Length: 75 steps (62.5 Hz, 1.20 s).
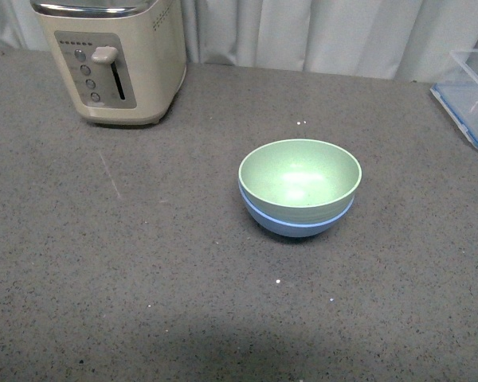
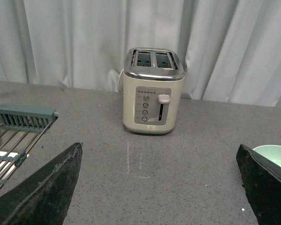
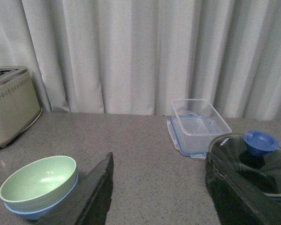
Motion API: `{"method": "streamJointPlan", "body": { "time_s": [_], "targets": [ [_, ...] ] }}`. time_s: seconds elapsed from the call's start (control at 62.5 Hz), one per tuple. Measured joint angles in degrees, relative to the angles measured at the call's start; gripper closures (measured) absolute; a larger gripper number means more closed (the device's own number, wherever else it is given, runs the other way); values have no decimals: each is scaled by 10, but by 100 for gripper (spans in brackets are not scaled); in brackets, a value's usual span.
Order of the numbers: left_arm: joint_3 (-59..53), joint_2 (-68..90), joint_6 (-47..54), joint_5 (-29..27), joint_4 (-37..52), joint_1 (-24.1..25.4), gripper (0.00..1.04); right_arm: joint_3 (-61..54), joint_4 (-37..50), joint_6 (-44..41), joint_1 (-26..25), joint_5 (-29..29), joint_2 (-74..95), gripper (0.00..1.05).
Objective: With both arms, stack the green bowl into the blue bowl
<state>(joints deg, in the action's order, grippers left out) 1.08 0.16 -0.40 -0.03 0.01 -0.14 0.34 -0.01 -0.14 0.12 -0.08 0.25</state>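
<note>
Green bowl (image 1: 299, 173) sits nested inside the blue bowl (image 1: 296, 222), upright, rims nearly level; only a band of blue wall and its pale rim show below the green one. The pair stands on the grey speckled counter (image 1: 143, 270), in front of and to the right of the toaster (image 1: 111, 60), well apart from it. Nothing touches the bowls.

Right wrist view: same stack, green bowl (image 3: 40, 180) over blue bowl (image 3: 35, 212), toaster (image 3: 11, 105) behind it. Right gripper (image 3: 159, 197) has its fingers (image 3: 96, 199) about half open, holding nothing, the bowls just beside one finger and clear of it.

Left wrist view: left gripper (image 2: 159, 187) spread wide, empty, fingers (image 2: 47, 192) framing the toaster (image 2: 153, 91) straight ahead. A sliver of green bowl (image 2: 274, 157) shows beside one finger; contact there is hard to judge, probably none.

Further from the toaster than the bowls: a clear plastic box with blue rim (image 3: 196, 124), and a glass pot lid with blue knob (image 3: 253, 157) close by it. On the toaster's other side, a wire rack (image 2: 16, 133). White curtain (image 3: 140, 51) behind the counter.
</note>
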Motion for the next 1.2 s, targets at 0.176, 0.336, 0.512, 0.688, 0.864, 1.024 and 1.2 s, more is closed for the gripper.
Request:
{"method": "streamJointPlan", "body": {
  "time_s": [0.176,0.336,0.512,0.688,0.864,1.024,1.2],
  "targets": [
    [0,0,0,0,0,0,6,0,0,0,0,0,1,16],
    [0,0,0,0,0,0,6,0,0,0,0,0,0,9],
    [0,0,0,0,0,0,6,0,0,0,0,0,0,9],
    [0,0,0,0,0,0,6,0,0,0,0,0,0,9],
    [0,0,0,0,0,0,6,0,0,0,0,0,0,9],
    [0,0,0,0,0,0,6,0,0,0,0,0,0,9],
    [0,0,0,0,0,0,6,0,0,0,0,0,0,9]
  ]
}}
